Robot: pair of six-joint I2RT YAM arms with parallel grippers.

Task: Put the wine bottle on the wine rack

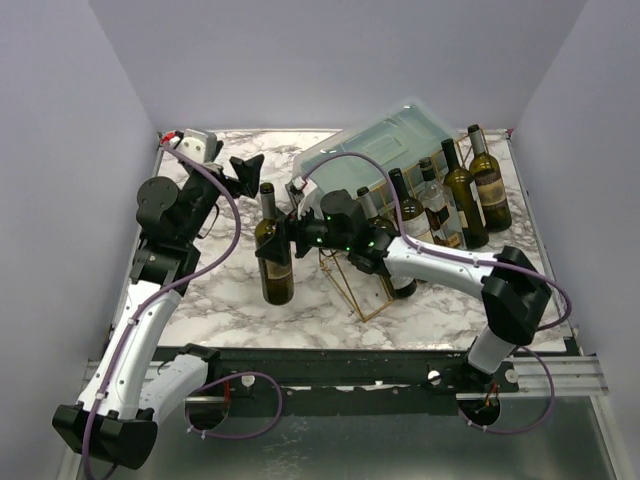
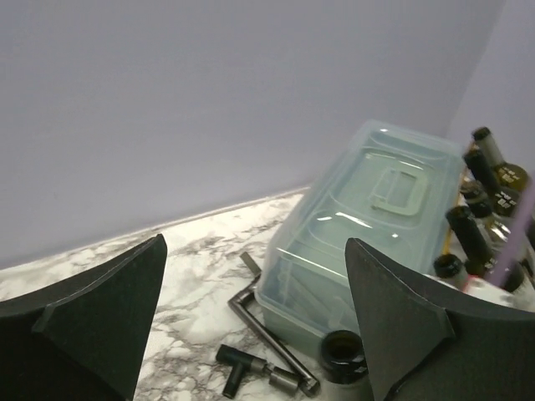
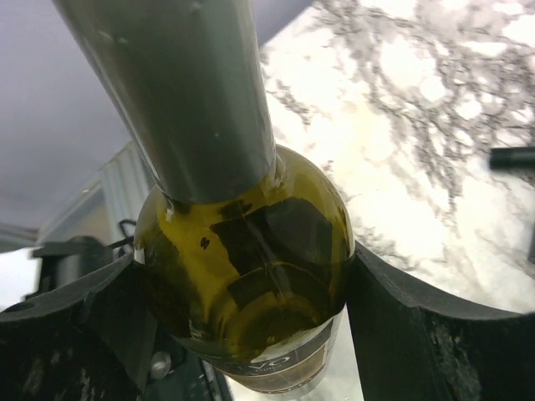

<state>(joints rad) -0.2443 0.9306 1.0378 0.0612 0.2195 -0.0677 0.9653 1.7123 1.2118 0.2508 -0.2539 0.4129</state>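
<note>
A dark green wine bottle [image 1: 277,275] stands upright just left of the gold wire wine rack [image 1: 350,293]. My right gripper [image 1: 272,250] is shut on the bottle's shoulder. In the right wrist view its fingers [image 3: 418,326] press both sides of the bottle [image 3: 251,276], below the neck. I cannot tell whether the bottle's base touches the table. My left gripper [image 1: 246,168] is open and empty, behind and left of the bottle. In its wrist view the gripper [image 2: 255,251] faces the box, and a bottle mouth [image 2: 343,355] shows at the bottom.
A translucent bluish lidded box [image 1: 375,150] lies at the back, also in the left wrist view [image 2: 368,217]. Several more bottles [image 1: 465,195] stand to its right, in the rack. An L-shaped metal tool [image 2: 267,322] and a small dark fitting [image 2: 242,368] lie beside the box.
</note>
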